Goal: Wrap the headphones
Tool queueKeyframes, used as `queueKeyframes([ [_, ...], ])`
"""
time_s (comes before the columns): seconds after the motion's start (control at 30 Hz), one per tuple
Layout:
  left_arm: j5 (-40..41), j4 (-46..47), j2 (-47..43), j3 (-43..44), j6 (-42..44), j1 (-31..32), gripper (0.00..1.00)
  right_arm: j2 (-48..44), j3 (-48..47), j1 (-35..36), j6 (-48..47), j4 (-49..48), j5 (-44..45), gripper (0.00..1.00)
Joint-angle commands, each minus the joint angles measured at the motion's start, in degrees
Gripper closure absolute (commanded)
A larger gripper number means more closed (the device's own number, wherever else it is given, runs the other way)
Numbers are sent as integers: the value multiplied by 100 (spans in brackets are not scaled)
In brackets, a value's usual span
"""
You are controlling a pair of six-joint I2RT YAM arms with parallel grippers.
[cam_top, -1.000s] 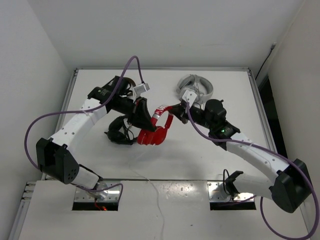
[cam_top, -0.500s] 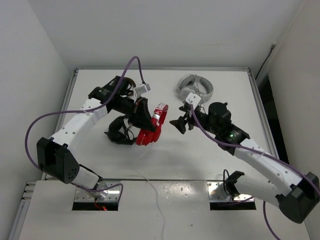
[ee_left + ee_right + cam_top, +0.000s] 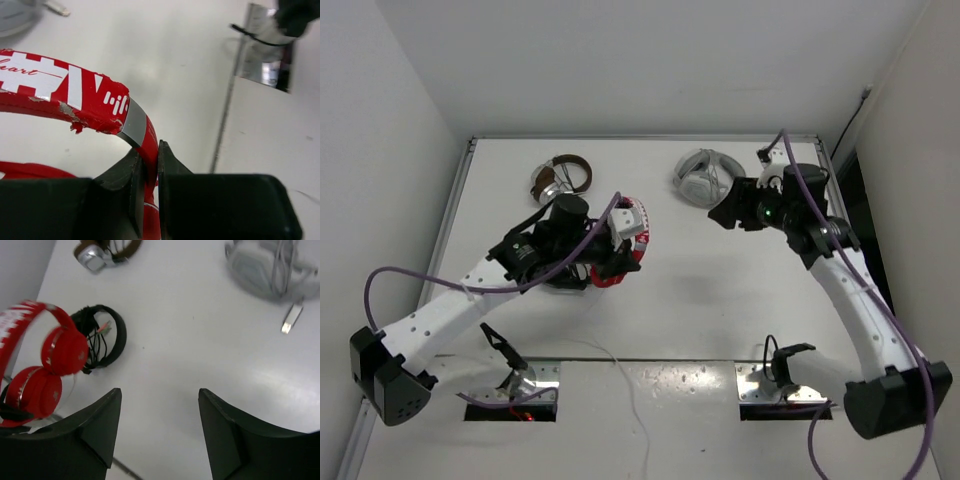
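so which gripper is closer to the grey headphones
Right. The right gripper hangs open just beside the grey headphones; the left gripper is further off, clamped on the red headphones.

We record the headphones (image 3: 623, 243) as bright red; the headband (image 3: 75, 95) carries white lettering and is scuffed along one edge. Both round earcups (image 3: 64, 350) sit close together, left of centre in the top view. The left gripper (image 3: 148, 172) pinches the headband just below its silver slider (image 3: 134, 127).

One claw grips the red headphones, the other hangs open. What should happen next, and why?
Probably the left gripper should set the red headphones down on the table and let go. The left gripper already pinches the headphones by the headband, so setting them down looks like what remains to do.
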State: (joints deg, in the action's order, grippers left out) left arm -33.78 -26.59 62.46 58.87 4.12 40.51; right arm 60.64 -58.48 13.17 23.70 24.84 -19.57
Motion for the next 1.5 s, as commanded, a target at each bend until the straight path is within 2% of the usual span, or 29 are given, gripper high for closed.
queueKeyframes([
  [0.0, 1715, 760, 117, -103, 334, 421, 100, 543, -470, -253, 986, 723, -592, 39],
  [0.07, 2275, 629, 397, -104, 624, 790, 100, 545, -628, -123, 1268, 671, -155, 43],
  [0.27, 3964, 550, 1040, -157, 1563, 1906, 100, 545, -1016, 300, 874, 671, 787, 42],
  [0.43, 4450, 550, 1637, 115, 2180, 2548, 100, 545, -938, 790, 83, 610, 1596, 42],
  [0.67, 4503, 550, 2525, 554, 2488, 3102, 100, 695, -587, 1099, -848, 768, 2421, 45],
  [0.8, 4293, 497, 3000, 924, 2742, 3173, 100, 695, -358, 986, -1051, 935, 2634, 46],
  [0.9, 4292, 497, 3395, 1161, 2927, 3173, 100, 642, -357, 802, -1175, 1146, 2572, 34],
  [1.0, 4239, 444, 3808, 1285, 3173, 3113, 100, 642, -357, 626, -1175, 1374, 2485, 33],
  [1.27, 3467, 339, 4828, 2049, 3402, 2655, 98, 589, -181, 82, -1351, 1436, 2353, 33],
  [1.37, 3290, 391, 5118, 2338, 3402, 2453, 98, 440, -129, -191, -1404, 1436, 2213, 17],
  [1.47, 3290, 514, 5461, 2646, 3402, 2401, 98, 300, -129, -585, -1342, 1497, 1932, 12],
])
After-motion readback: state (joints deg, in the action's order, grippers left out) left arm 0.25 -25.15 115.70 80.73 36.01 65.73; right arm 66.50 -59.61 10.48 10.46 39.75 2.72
